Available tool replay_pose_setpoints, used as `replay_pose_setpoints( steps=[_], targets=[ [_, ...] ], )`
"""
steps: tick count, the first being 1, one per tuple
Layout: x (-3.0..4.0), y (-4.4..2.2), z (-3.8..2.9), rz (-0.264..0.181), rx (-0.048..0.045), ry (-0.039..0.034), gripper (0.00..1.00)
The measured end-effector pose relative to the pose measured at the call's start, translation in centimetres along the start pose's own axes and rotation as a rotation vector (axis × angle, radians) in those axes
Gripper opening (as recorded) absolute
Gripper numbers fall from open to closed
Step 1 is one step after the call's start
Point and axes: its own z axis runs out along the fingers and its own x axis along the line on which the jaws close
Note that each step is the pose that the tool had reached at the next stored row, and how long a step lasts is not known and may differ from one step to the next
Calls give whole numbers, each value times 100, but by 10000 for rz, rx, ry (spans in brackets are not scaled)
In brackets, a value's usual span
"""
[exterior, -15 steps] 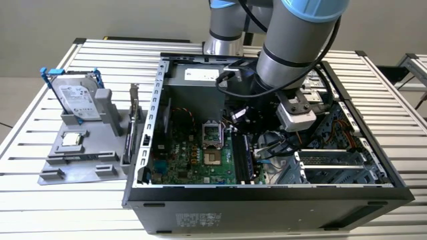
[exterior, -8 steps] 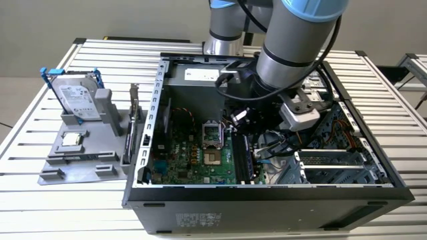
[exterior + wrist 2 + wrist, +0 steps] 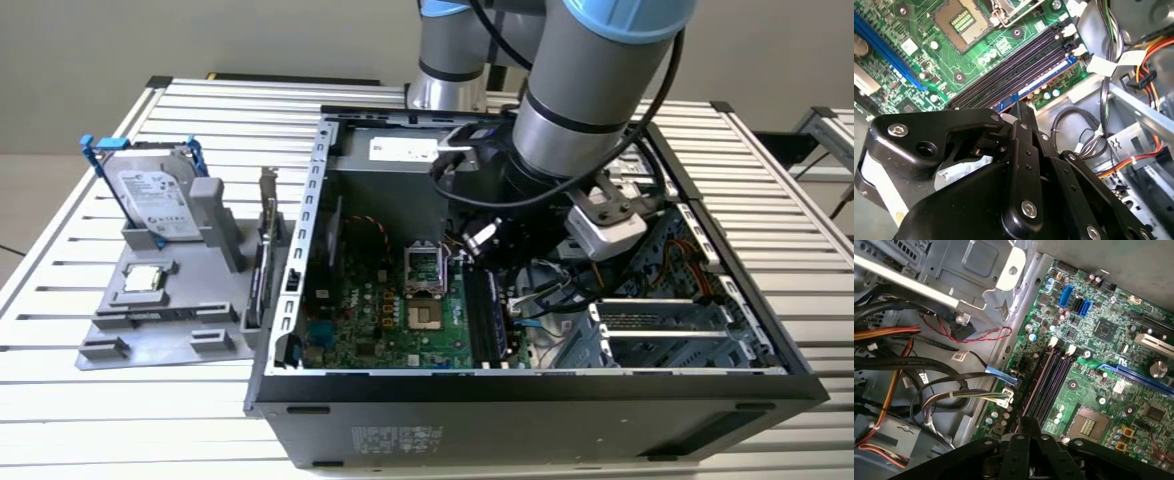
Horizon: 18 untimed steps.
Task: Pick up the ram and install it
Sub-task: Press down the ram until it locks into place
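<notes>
End effector (image 3: 491, 240) is down inside the open computer case (image 3: 534, 385), right over the memory slots (image 3: 487, 315) beside the green motherboard (image 3: 387, 310). In the second wrist view the ram (image 3: 1039, 84) – a thin bluish strip – sits lengthwise in the slot nearest the case wall, next to the empty dark slots (image 3: 1009, 67), w/ the black fingers (image 3: 1021, 117) closed narrow at its near end. Can't tell if they're gripping it or just pressing on top. In the first wrist view the slots (image 3: 1051, 382) run up from the end effector (image 3: 1026, 432); processor socket (image 3: 1085, 424) lies just beside. On the worktop (image 3: 80, 300), exterior view's left – grey holder (image 3: 167, 310) w/ hard drive (image 3: 154, 195) and small silver chip (image 3: 144, 280).
</notes>
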Motion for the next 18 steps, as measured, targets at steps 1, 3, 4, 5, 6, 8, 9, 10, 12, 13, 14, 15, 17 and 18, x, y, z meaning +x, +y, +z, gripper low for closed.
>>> replay_pose_setpoints(
  steps=[1,3,4,5,6,8,9,10,12,13,14,15,17,18],
  targets=[
    [0,0,0,-116,-2,-3,0],
    [0,-1,0,-364,-6,-8,0],
    [0,-2,0,-481,-8,-10,0],
    [0,-2,1,-608,-10,-13,0],
    [0,-3,0,-736,-13,-16,0],
    [0,-4,1,-977,-17,-21,0],
    [0,-4,1,-1095,-19,-24,0],
    [0,-4,1,-1216,-21,-27,0],
    [0,-5,1,-1453,-25,-32,0],
    [0,-6,1,-1573,-27,-35,0],
    [0,-6,1,-1688,-29,-37,0],
    [0,-7,1,-1798,-31,-40,0],
    [0,-8,2,-2039,-35,-45,0],
    [0,-8,2,-2157,-37,-47,0]
  ],
)
